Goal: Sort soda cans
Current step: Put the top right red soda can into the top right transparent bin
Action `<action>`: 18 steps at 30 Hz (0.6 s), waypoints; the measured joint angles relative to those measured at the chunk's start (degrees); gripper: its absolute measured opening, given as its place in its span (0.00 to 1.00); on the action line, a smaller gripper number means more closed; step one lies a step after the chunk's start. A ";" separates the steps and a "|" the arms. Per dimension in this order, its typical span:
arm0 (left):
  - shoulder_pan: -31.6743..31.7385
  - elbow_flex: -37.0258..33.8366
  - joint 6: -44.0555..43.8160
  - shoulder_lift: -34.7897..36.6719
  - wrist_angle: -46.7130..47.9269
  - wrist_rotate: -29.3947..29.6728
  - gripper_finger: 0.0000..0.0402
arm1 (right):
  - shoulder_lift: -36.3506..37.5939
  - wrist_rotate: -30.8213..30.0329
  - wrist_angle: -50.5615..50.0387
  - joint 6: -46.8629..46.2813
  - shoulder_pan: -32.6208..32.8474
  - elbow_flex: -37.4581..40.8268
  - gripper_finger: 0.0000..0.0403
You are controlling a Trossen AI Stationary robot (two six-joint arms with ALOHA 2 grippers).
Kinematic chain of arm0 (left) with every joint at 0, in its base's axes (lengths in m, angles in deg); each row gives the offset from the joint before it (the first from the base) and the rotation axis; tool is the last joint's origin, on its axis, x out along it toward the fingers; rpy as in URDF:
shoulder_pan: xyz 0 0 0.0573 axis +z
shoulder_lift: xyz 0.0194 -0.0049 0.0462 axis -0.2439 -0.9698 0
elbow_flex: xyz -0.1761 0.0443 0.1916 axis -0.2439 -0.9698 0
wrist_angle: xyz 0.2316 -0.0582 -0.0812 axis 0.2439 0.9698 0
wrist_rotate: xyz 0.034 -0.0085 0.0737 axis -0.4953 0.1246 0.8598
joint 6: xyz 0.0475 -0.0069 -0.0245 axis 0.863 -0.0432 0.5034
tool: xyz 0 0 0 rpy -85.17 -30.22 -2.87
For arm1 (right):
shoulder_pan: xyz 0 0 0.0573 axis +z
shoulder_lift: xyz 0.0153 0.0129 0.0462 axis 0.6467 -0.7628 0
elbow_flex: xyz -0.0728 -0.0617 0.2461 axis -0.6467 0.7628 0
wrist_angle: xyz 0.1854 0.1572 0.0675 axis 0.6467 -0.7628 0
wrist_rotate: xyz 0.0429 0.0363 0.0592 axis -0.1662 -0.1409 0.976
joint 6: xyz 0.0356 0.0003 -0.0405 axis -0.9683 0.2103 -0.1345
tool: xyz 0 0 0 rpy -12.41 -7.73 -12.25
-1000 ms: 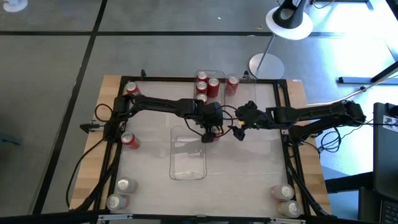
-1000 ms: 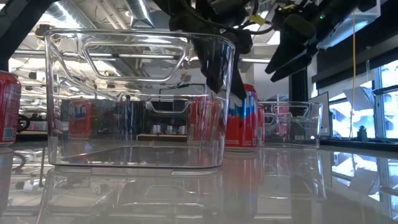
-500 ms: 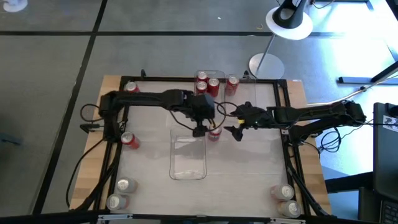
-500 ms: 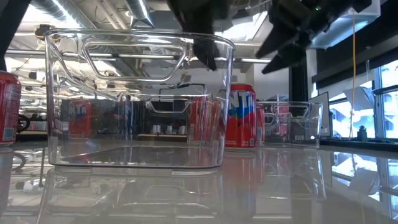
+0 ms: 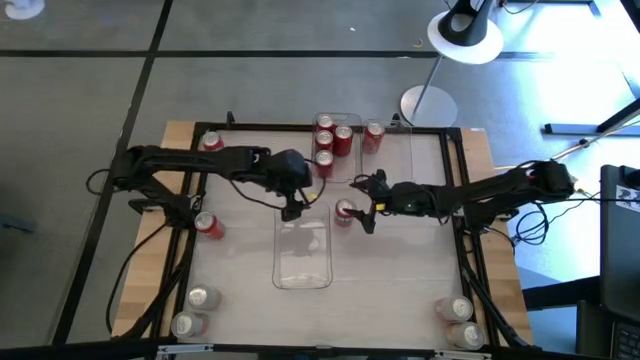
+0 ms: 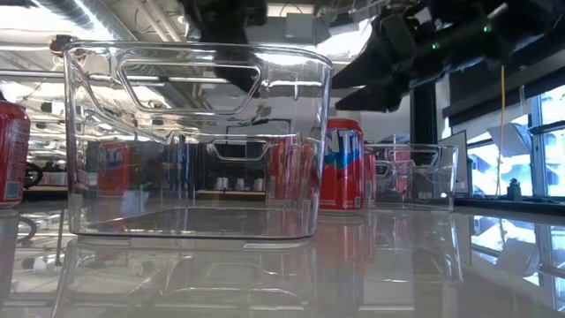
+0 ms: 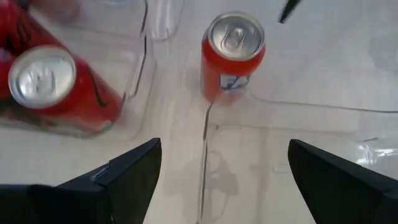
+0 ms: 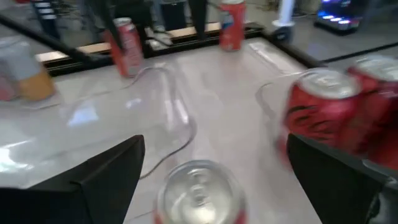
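Note:
A red soda can [image 5: 345,211] [image 7: 233,55] stands upright on the table, just right of the near clear bin [image 5: 300,262]. My right gripper [image 5: 363,217] [image 8: 205,168] is open and hangs close to the can's right side. In the right wrist view the can's silver top [image 8: 199,186] lies between and beyond the two fingers, with nothing touching. My left gripper [image 5: 293,207] [image 7: 224,186] is open over the bin's far left corner, clear of the can. Several red cans [image 5: 330,135] stand in the far clear bin [image 5: 347,170].
Single cans stand about the table: far left [image 5: 212,142], left edge [image 5: 208,226], two at the near left corner [image 5: 192,310], two at the near right corner [image 5: 460,320], one beside the far bin [image 5: 374,135]. A black frame [image 5: 455,180] borders the table.
My left gripper has drawn back from the red can toward the table's left edge and risen, staying open; the can stays standing. My right gripper has moved left toward the can, its fingers tipping from steeply down to nearly level.

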 joint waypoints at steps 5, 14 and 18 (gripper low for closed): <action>0.09 -5.23 -1.99 2.52 -2.68 0.08 0.84 | -4.87 1.95 2.51 -0.32 0.00 0.45 0.97; 0.07 -5.77 -3.43 2.59 -2.94 0.09 0.84 | -10.71 1.61 4.82 -1.58 0.00 0.43 0.97; 0.07 -5.77 -3.37 2.59 -3.73 0.11 0.84 | -12.82 1.51 4.80 -2.15 0.00 0.43 0.97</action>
